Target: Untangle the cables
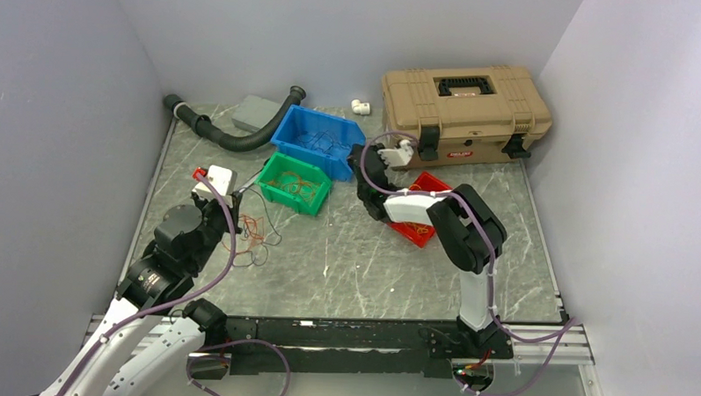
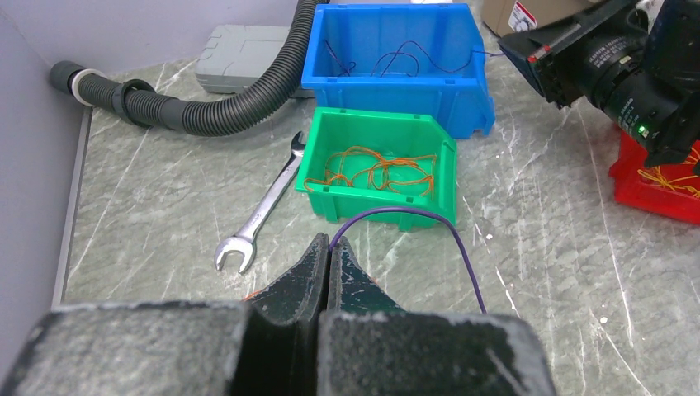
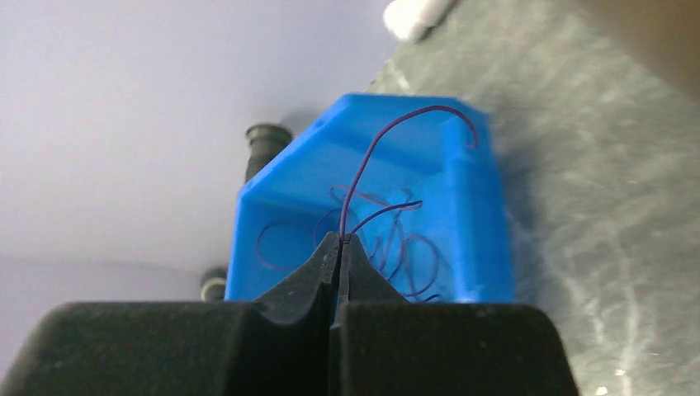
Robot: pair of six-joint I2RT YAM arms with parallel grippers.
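My left gripper (image 2: pixel 330 245) is shut on a thin dark purple cable (image 2: pixel 402 212) that arcs off to the right above the table, in front of the green bin (image 2: pixel 380 206). In the top view the left gripper (image 1: pixel 228 207) hangs over a loose tangle of orange, red and dark cables (image 1: pixel 253 232). My right gripper (image 3: pixel 340 239) is shut on another purple cable (image 3: pixel 363 161), which rises in front of the blue bin (image 3: pixel 470 223); several purple cables lie inside that bin. Orange cables (image 2: pixel 380 169) fill the green bin.
A red bin (image 1: pixel 425 220) with yellow cables sits under the right arm. A tan toolbox (image 1: pixel 465 101), a black corrugated hose (image 1: pixel 235 137), a grey box (image 1: pixel 257 113) and a white fitting (image 1: pixel 361 106) line the back. A wrench (image 2: pixel 260 214) lies left of the green bin.
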